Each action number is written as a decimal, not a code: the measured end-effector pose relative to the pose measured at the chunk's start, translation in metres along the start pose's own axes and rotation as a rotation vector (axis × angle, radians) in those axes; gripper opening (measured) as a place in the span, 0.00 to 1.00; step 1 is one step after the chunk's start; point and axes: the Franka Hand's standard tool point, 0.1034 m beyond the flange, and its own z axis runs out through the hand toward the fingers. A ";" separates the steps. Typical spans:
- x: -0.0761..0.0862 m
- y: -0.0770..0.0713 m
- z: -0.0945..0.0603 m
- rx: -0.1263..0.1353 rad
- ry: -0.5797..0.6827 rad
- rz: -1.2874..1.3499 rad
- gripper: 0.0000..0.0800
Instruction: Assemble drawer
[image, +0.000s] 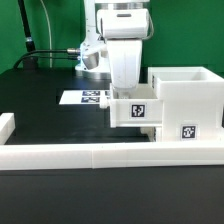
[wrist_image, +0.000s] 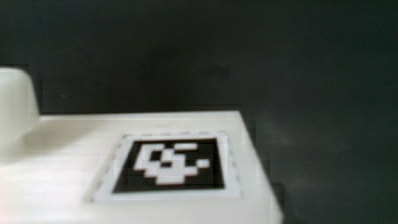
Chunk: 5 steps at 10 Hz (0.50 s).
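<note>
Robotics lab; green backdrop (image: 45, 30), black table (image: 50, 120), marker board (image: 85, 97).

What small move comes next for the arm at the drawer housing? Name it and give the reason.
Probably a short push toward the exterior view's right. The gripper stands over the small tray, which sits partly inside the housing and juts out of it. Whether the fingers are closed cannot be told.

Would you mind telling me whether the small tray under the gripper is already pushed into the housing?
Partly in at most: the tray still juts out from the housing, tagged face visible. How deep it sits cannot be told.
</note>
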 end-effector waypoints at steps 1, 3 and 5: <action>0.002 0.000 0.000 0.000 0.000 -0.004 0.06; 0.009 0.002 0.000 0.002 -0.003 -0.024 0.06; 0.011 0.005 0.000 0.004 -0.007 -0.041 0.06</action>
